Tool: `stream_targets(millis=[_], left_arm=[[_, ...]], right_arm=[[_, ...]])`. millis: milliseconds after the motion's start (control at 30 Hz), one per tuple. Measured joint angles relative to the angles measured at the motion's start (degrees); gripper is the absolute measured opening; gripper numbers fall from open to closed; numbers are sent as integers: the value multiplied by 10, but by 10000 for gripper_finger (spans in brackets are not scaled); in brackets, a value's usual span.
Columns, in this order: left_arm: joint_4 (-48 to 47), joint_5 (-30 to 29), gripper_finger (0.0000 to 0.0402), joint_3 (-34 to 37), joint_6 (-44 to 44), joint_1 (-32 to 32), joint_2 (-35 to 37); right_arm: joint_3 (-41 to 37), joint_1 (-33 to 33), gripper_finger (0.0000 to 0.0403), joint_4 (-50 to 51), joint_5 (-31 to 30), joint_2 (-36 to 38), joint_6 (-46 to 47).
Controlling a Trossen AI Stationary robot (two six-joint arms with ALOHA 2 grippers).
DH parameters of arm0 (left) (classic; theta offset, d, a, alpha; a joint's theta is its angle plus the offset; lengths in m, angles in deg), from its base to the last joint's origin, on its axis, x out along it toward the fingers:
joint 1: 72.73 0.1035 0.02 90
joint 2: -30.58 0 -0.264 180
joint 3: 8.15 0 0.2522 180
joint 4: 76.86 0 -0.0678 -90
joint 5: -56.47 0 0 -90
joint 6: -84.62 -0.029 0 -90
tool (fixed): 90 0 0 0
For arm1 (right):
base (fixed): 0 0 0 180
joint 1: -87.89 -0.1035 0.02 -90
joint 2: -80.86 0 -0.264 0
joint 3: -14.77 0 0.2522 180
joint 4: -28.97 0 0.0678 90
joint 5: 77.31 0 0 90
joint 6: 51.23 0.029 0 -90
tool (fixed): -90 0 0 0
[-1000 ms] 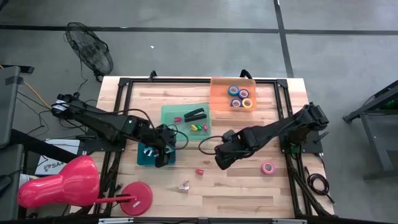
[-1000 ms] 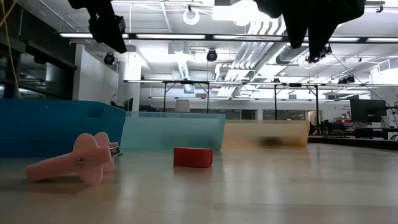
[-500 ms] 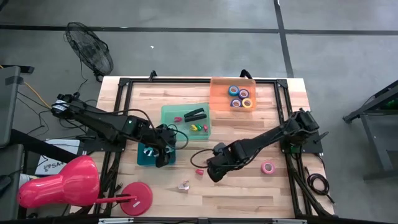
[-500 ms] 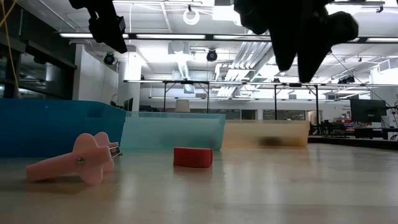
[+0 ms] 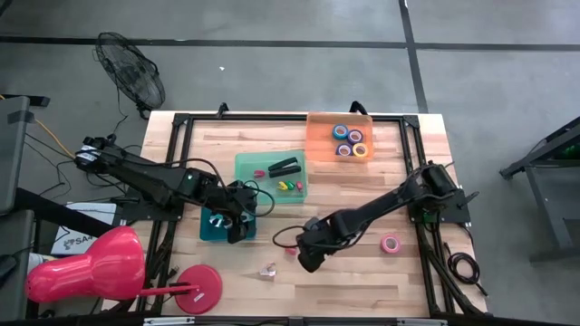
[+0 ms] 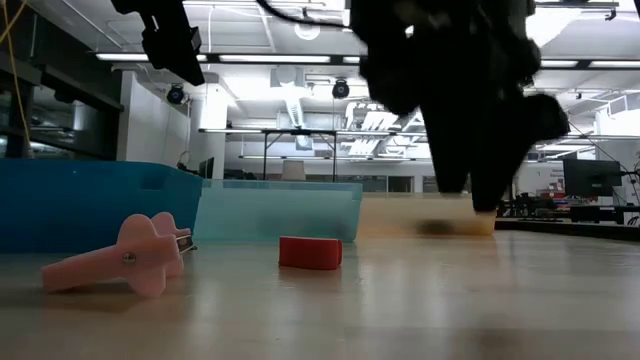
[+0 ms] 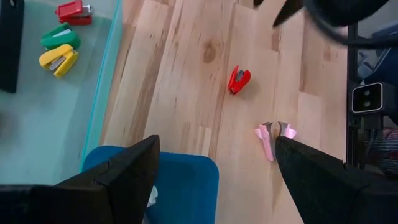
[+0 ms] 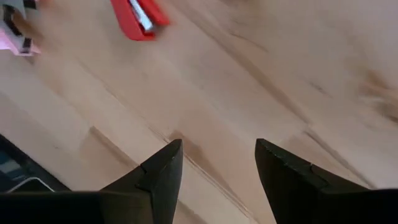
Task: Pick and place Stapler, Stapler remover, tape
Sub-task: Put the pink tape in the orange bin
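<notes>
A small red stapler [image 5: 291,249] lies on the bare wood near the table's middle, and also shows in the low view [image 6: 310,252] and in the right wrist view [image 8: 138,17]. A pink staple remover [image 5: 268,269] lies nearer the front edge [image 6: 120,265]. One pink tape roll [image 5: 391,243] lies flat at the right. My right gripper [image 5: 308,258] hangs open just right of the red stapler, low over the wood [image 8: 217,168], with nothing between its fingers. My left gripper [image 5: 237,219] stands open above the blue bin [image 5: 217,226].
A green tray [image 5: 270,177] holds a black stapler [image 5: 285,167] and small coloured staplers. An orange tray [image 5: 341,136] at the far right holds several tape rolls. A black frame rail [image 5: 410,154] runs along the table's sides. Bare wood lies along the front.
My right gripper has come down and toward the table's near left, closing on the red stapler, and has tipped more steeply downward. Its fingers keep the same gap. Stapler, remover and tape roll lie where they were.
</notes>
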Motion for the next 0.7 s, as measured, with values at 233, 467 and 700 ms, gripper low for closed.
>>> stream_targets(millis=[233,467,700], left_arm=[[-1,7,311,0,7,0,0],[-1,10,311,0,7,0,0],[-1,10,311,0,11,0,0]], right_arm=[[-86,-10,182,-11,15,23,62],[-169,-24,161,51,21,118,146],[-291,-49,167,60,34,233,258]])
